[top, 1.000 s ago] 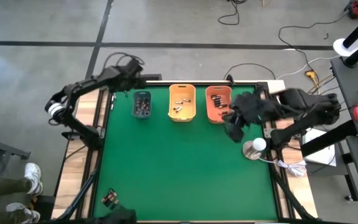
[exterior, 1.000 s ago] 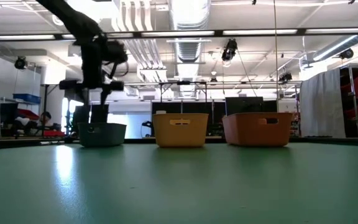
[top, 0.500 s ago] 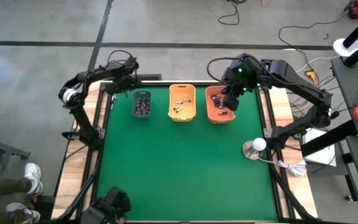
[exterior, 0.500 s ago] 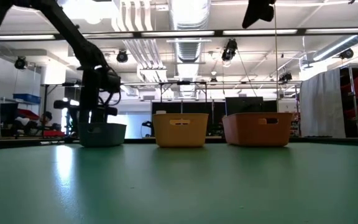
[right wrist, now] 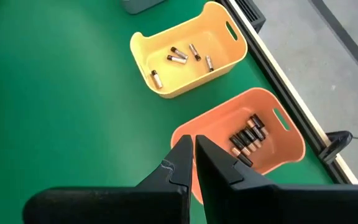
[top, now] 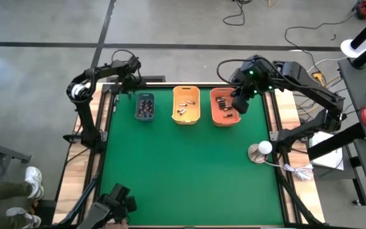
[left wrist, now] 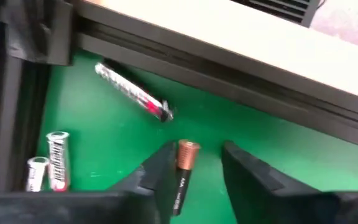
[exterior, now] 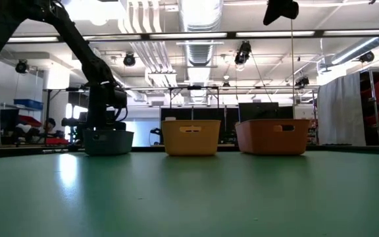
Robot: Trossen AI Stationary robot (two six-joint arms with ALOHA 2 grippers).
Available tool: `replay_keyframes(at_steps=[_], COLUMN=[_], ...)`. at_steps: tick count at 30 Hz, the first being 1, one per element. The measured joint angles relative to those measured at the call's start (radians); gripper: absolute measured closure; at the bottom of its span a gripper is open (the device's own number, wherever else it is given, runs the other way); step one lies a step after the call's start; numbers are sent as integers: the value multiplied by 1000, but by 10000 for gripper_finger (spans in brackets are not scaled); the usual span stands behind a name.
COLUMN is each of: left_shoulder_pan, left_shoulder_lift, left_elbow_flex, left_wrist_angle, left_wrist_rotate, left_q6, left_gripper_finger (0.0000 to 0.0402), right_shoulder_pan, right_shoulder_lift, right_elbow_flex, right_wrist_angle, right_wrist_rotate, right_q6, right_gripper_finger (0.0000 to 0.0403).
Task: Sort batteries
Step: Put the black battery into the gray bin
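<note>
The left gripper [left wrist: 194,171] is seen low over the green mat [top: 183,172] in the far left corner, beside the grey-blue bin [top: 145,107], with a dark copper-tipped battery [left wrist: 183,171] lying between its fingers. One finger appears to touch the cell while the other stands off, so a firm pinch cannot be claimed yet. A slip is the clear risk here: a round cell, squeezed off-centre, could be rolled out sideways. Three more silvery batteries [left wrist: 132,92] are spotted close by (one near the frame rail), and they could be nudged by the fingers. The right gripper [right wrist: 193,163] is held clenched and empty above the orange bin [right wrist: 278,134], where dark batteries [right wrist: 246,140] are already gathered; the yellow bin [right wrist: 222,46] holds lighter ones. A swing downward could knock that bin's rim.
</note>
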Motion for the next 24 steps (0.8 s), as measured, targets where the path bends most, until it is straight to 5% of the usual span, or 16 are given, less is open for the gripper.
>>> replay_keyframes(at_steps=[7, 16, 24], left_shoulder_pan=[-5, -11, -142], left_shoulder_lift=[-5, -57, -314], left_elbow_flex=[-50, -43, -17], left_wrist_angle=[0, -50, -76], left_wrist_rotate=[9, 53, 30], left_q6=[23, 72, 195], left_gripper_finger=[387, 390, 391], right_shoulder_pan=[0, -1, -1], right_shoulder_lift=[-1, -7, -10], right_elbow_flex=[0, 0, -19], right_wrist_angle=[0, 4, 65], right_wrist_rotate=[9, 9, 9], right_q6=[9, -27, -86], right_gripper_finger=[390, 390, 390])
